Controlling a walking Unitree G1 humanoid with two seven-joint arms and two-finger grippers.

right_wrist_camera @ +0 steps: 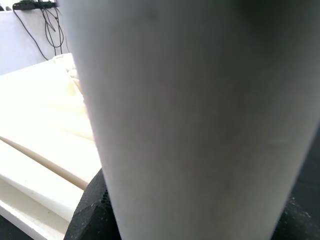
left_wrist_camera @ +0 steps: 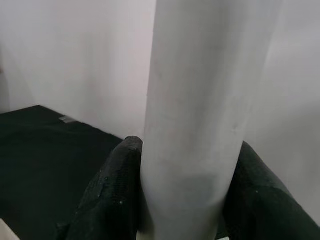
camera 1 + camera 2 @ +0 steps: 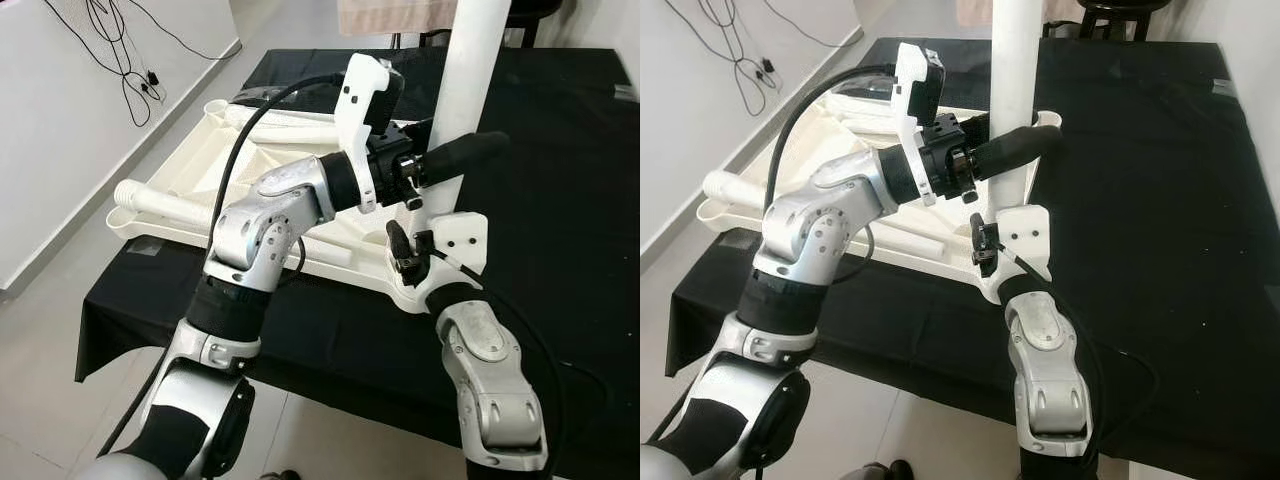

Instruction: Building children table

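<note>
Upright white table leg [image 3: 470,90] at the near corner of the overturned white tabletop [image 3: 270,160] on the black-draped worktop [image 3: 560,200]; left claw [image 3: 455,155] and right claw [image 1: 200,220] both clamp it.

black cloth [image 3: 560,200] over the work surface, loose black cables [image 3: 120,50] dangling down the white wall [image 3: 50,150], pale tiled floor [image 3: 60,330] below
</note>
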